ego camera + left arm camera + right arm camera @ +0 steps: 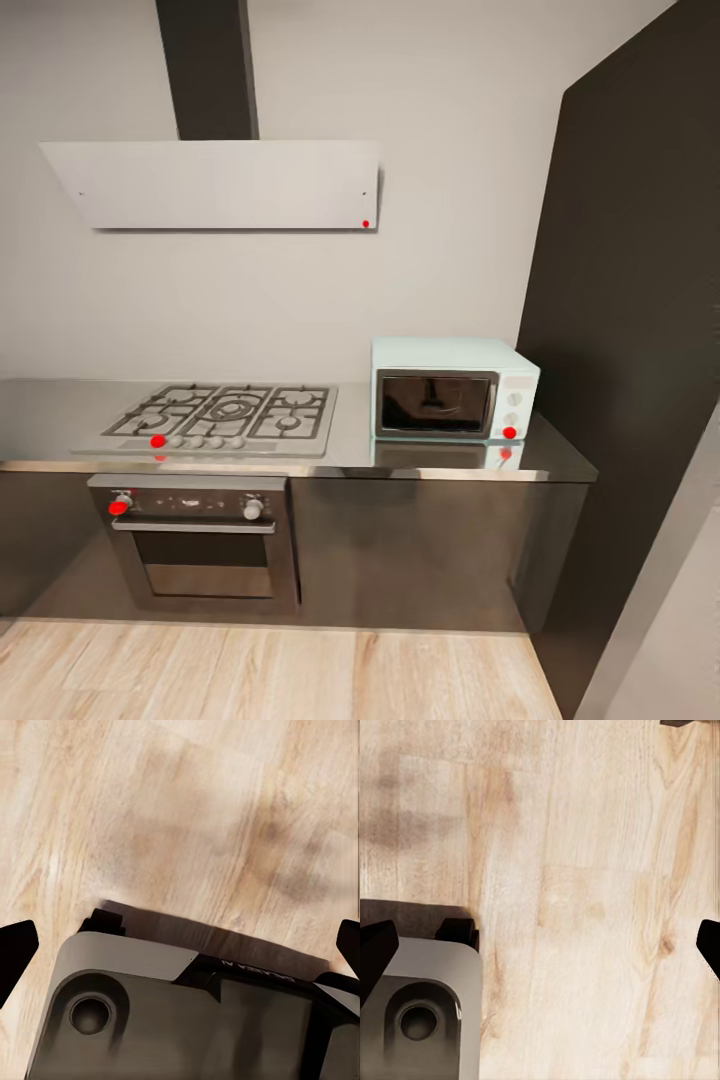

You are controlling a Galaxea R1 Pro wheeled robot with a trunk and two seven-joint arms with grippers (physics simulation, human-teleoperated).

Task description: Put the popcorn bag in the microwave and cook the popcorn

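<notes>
On the grey worktop (350, 440), against the pale wall, the microwave (455, 390) sat at the right-hand end, its dark glass door shut and facing the room, two knobs and a red dot showing on the white side panel. Its reflection lay on the shiny slab just in front of it. To its left, set into the same worktop, was the gas hob (225, 415), five burners under grey grates, a row of knobs along the near edge, one marked red. Below the hob, the built-in oven (200, 545) showed a steel front, a dark window and two knobs, one red. Above the hob hung the slanted white hood (215, 185), with a dark flue (207, 68) rising from it. A tall dark cabinet (630, 300) stood hard up against the right end of the worktop, just beside the microwave. As for the popcorn bag, I could not spot it on the stretch of worktop the head camera covered.

Down low, both wrist cameras looked at the light wood plank floor (585, 907). The left pincer (180, 945) had its two dark fingertips (15, 945) spread wide to either edge of the picture, nothing between them, hanging over the robot's grey base (150, 1020). The right pincer (540, 945) was likewise wide apart and empty, fingertips (375, 949) at the edges, with a corner of the base (427, 1005) beneath it.
</notes>
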